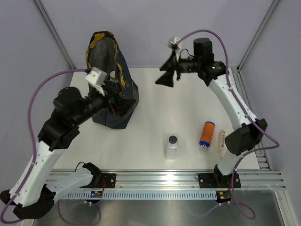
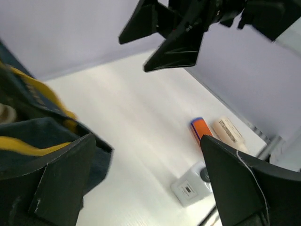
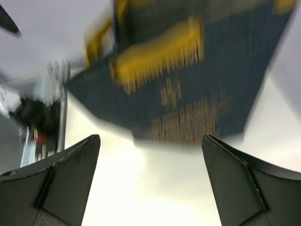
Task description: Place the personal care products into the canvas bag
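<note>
1. Bottles lie on the white table (image 1: 141,141) in the lower right of the top view. They are a clear bottle (image 1: 172,145) with a dark cap, an orange bottle (image 1: 206,135) with a blue cap, and a cream tube (image 1: 221,142) just beside the orange one.
2. From the left wrist camera the same three show at lower right: the orange bottle (image 2: 201,129) and cream tube (image 2: 228,132) side by side, and the clear bottle (image 2: 192,184) nearer the bottom edge.
3. Standing upright in the upper left of the top view is the navy-and-yellow canvas bag (image 1: 106,70), well apart from the three bottles.
4. At the bag's right side sits the left gripper (image 1: 123,103), with nothing between its fingers.
5. In its own camera the left gripper (image 2: 146,141) is spread wide. One finger overlaps the canvas bag (image 2: 28,136) at lower left, and the other is over the table near the bottles. Whether the finger touches the fabric I cannot tell.
6. Raised near the top centre of the top view, the right gripper (image 1: 164,73) is clear of the bag and far above the bottles.
7. Its own view is blurred, but the right gripper (image 3: 150,139) is spread and empty, with the canvas bag (image 3: 188,94) and its gold print filling the upper frame.
</note>
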Robot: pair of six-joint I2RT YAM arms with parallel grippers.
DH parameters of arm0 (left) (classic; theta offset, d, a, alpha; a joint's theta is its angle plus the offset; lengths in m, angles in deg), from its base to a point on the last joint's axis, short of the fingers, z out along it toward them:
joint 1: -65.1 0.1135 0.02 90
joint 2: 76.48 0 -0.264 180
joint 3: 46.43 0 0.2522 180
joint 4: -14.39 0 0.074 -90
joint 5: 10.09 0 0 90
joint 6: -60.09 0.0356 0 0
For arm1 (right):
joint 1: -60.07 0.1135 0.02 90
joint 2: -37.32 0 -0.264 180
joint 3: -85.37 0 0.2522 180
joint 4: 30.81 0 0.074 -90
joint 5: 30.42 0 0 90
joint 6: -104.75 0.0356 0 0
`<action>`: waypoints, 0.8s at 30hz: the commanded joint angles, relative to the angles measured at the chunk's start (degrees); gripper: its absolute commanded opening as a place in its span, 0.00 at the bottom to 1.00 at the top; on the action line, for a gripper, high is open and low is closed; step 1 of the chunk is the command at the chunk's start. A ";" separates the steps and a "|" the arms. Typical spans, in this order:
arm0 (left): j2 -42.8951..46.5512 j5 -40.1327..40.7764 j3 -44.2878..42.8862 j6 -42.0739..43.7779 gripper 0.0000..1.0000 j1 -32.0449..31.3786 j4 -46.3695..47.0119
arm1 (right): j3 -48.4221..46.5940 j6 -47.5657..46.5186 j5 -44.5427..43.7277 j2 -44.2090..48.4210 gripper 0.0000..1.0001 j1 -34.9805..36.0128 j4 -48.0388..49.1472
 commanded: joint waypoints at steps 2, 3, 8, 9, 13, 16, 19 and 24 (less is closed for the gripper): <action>-10.65 -7.39 1.42 -0.96 0.99 -9.65 0.61 | 20.53 -23.82 -6.53 18.84 0.99 -7.57 -20.82; -12.95 -5.10 0.11 -1.83 0.99 -13.67 -0.61 | 23.91 -19.20 -8.86 21.41 1.00 -9.16 -19.24; -22.98 9.30 -4.82 -15.53 0.99 -23.01 -8.00 | 42.64 -2.48 -21.39 34.58 1.00 -19.62 -8.86; -25.00 11.42 -5.09 -17.99 0.99 -25.38 -9.14 | 44.58 1.81 -23.71 36.36 1.00 -21.72 -7.81; -32.45 19.95 -8.16 -29.15 0.99 -31.98 -16.94 | 53.45 11.76 -34.69 43.65 0.99 -24.29 -2.71; -39.92 24.00 -12.99 -33.56 0.99 -36.91 -22.48 | 56.10 17.48 -39.63 46.04 0.99 -24.29 -1.73; -43.81 27.09 -15.37 -35.59 0.99 -39.81 -23.92 | 59.52 18.89 -39.03 48.85 0.99 -24.29 -1.64; -49.70 29.37 -15.72 -36.38 0.99 -40.34 -23.82 | 62.35 20.04 -38.06 54.56 1.00 -25.96 -1.29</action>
